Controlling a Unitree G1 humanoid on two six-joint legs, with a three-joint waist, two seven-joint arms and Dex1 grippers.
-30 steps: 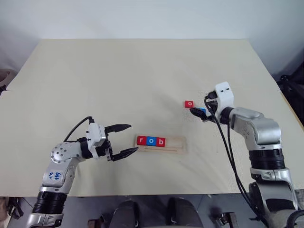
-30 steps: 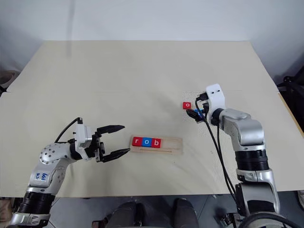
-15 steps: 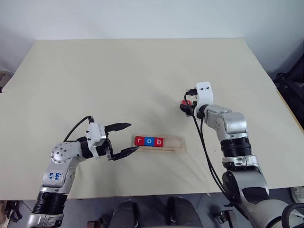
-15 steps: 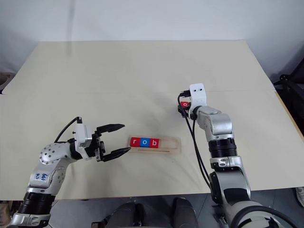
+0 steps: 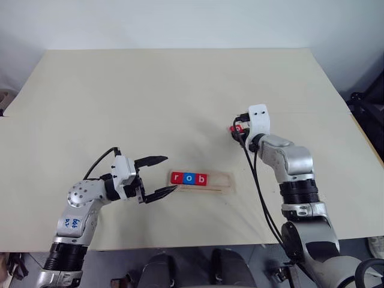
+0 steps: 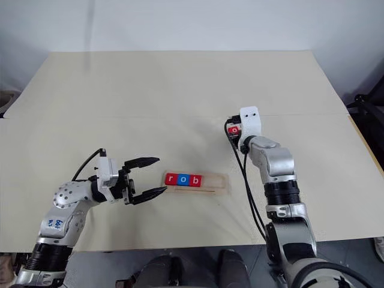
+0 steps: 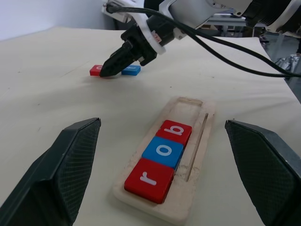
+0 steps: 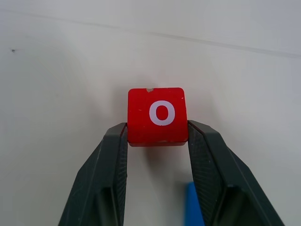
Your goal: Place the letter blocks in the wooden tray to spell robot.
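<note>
- Progress: the tray (image 7: 200, 141) lies on the desk (image 5: 180, 96) in front of me, and it already holds three tiles side by side, red r (image 7: 149, 180), blue o (image 7: 163, 150) and red b (image 7: 175, 132), filling its left part. I read that as "rob" done, with "o" and "t" left to place.
- The right part of the tray past the b is bare, with room for the last two tiles as far as I can judge.
- My right gripper (image 8: 157, 134) is down at the desk beyond the tray's right end, its two fingers (image 8: 110, 155) pressed against opposite sides of the red o tile (image 8: 157, 114). So it is pinching that tile, which looks to be still resting on the desk, not lifted.
- A blue tile (image 7: 131, 70) lies just beside the red o; its letter is not readable, but I take it to be the t.
- My left gripper (image 5: 157, 177) hovers near the tray's left end, fingers spread wide, holding nothing.
- Next, in my judgement: lift the o, carry it to the slot right of the b, then fetch the blue tile.
</note>
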